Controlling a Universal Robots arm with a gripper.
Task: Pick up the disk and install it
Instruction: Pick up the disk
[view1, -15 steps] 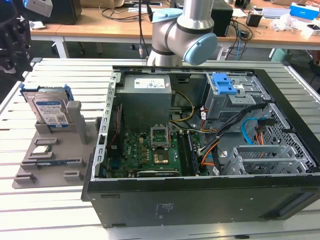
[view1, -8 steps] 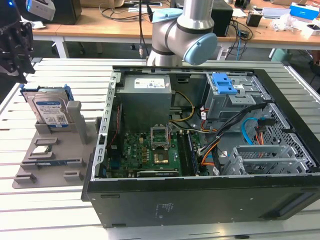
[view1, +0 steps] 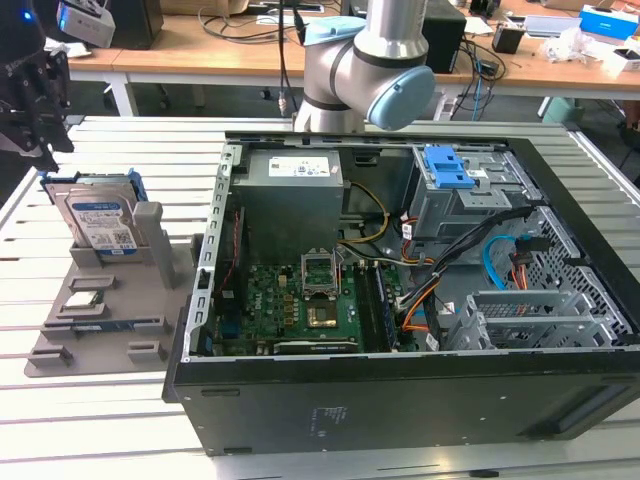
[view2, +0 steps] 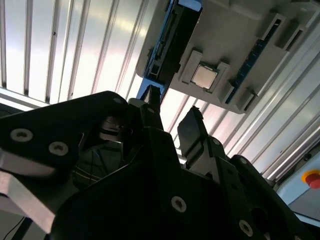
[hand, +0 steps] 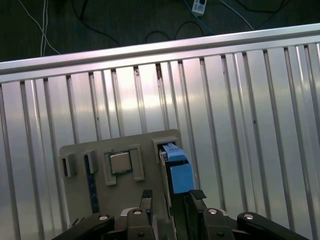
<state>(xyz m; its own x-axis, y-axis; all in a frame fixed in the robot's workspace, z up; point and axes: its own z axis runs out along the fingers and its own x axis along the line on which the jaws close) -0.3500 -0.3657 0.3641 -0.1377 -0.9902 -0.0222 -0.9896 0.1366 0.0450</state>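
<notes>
The disk (view1: 100, 217) stands on edge in a slot of a grey holder plate (view1: 60, 352) at the exterior view's left, its white-and-blue label facing forward and a blue bracket around it. My black gripper (view1: 42, 140) hangs just above and beside the disk's upper corner. In the first wrist view the disk's blue top edge (hand: 178, 171) lies just beyond my open gripper (hand: 171, 196). Nothing sits between the fingers. In the second wrist view the gripper (view2: 172, 112) is also open, with the disk's dark edge (view2: 170, 42) past its fingertips.
An open computer case (view1: 400, 400) fills the middle of the slatted metal table, with a blue-tabbed grey drive cage (view1: 450, 170) at its back. The holder plate also carries a processor chip (hand: 120, 162) and a memory stick (view1: 110, 325). The arm's base (view1: 360, 60) stands behind the case.
</notes>
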